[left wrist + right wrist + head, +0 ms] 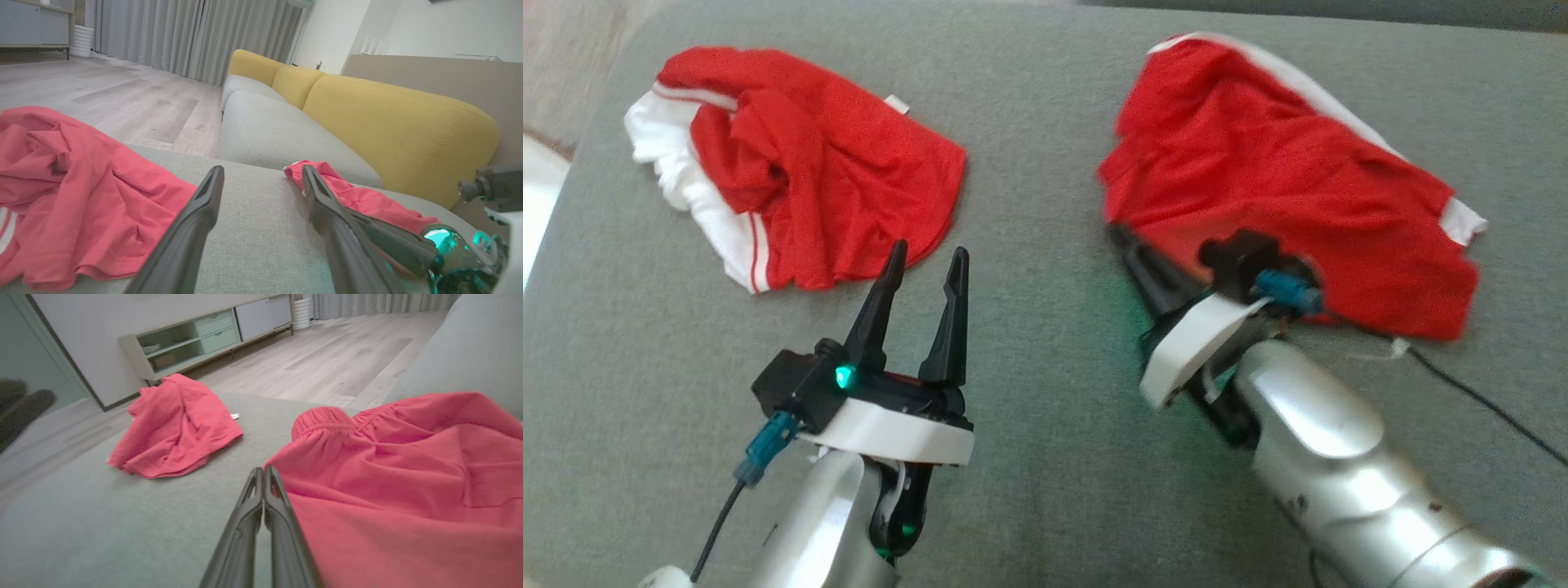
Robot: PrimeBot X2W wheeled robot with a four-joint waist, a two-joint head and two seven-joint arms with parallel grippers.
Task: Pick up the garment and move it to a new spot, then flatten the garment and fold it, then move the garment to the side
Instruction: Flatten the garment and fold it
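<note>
Head view gives me two of these: a crumpled red fabric garment with white trim (1258, 163) on the right of the grey fabric sofa seat (1029, 122), and a second red-and-white garment (833, 180) well apart on the left. Two grippers: my right gripper (263, 470) has its fingers pressed together at the near edge of the right-hand garment, though I see no cloth pinched between them; my left gripper (929, 251) hovers spread wide, holding nothing. I judge the cloth light, limp and slithery — best pinched at the gathered elastic waistband (322, 418), taking both layers
</note>
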